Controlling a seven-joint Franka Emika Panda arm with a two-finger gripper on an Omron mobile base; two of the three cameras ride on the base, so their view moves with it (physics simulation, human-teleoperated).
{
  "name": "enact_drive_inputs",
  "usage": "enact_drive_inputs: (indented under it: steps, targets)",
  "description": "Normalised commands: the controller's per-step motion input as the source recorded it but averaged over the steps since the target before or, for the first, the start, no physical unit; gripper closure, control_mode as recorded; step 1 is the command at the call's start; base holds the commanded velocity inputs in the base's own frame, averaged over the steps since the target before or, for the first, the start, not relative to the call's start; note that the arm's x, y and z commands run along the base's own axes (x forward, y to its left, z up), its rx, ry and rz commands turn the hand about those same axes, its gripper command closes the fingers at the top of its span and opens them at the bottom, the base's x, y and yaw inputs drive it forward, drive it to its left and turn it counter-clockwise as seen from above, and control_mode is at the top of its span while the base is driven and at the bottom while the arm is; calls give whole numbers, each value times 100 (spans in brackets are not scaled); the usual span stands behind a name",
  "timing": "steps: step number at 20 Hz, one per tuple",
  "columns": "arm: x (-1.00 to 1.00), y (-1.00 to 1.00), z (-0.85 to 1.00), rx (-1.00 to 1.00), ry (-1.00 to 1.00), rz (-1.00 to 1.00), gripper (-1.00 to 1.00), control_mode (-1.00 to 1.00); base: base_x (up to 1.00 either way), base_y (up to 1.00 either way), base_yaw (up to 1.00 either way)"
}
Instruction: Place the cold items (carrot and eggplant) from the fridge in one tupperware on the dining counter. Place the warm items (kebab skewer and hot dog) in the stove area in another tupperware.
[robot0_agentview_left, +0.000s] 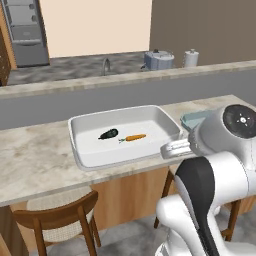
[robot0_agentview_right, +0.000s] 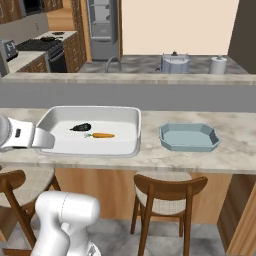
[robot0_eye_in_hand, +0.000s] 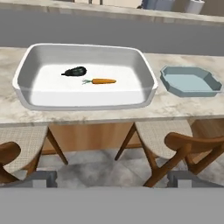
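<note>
1. Two wooden chairs (robot0_eye_in_hand: 183, 151) with woven seats stand closest to me, tucked under the edge of the table (robot0_eye_in_hand: 175, 107).
2. My hand (robot0_eye_in_hand: 112, 179) hangs out in front of that table edge, above the chairs and well short of both containers; its two dark fingertips (robot0_eye_in_hand: 41, 178) stand spread wide apart with nothing between them, touching nothing.
3. On the table, the large white tupperware (robot0_eye_in_hand: 22, 87) sits to the left, a deep rectangular tub with rounded corners.
4. Inside the tub lie the two cold items: the dark eggplant (robot0_eye_in_hand: 75, 71) and the orange carrot (robot0_eye_in_hand: 101, 81), both flat on the white floor near its middle.
5. They lie just beside each other, the eggplant a little farther from me and to the left, the carrot's green end pointing toward it; I cannot tell whether they touch.
6. To the right of the tub, apart from it, sits the smaller blue-grey tupperware (robot0_eye_in_hand: 173, 87), an eight-sided shallow tray with nothing in it.
7. From the right base view, the stove (robot0_agentview_right: 42, 47) stands far back on the left, with something dark on the counter beyond it, too small to make out.
</note>
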Motion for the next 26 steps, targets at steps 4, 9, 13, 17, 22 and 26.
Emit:
enact_drive_inputs:
  steps: [4, 9, 13, 17, 22, 26]
  targets:
    - [-6, -1, -5, 0, 2, -3, -100, -100, 0, 0, 0]
    - [-9, -2, -5, 0, -2, -1, -100, 100, -6, -6, -4]
    - [0, 0, 0, 0, 0, 0, -100, 100, -22, -70, -35]
    - [0, 0, 0, 0, 0, 0, -100, 100, -20, -99, -32]
    - [0, 0, 0, 0, 0, 0, -100, 100, -11, -100, -29]
    - [0, 0, 0, 0, 0, 0, -100, 100, 0, -100, -23]
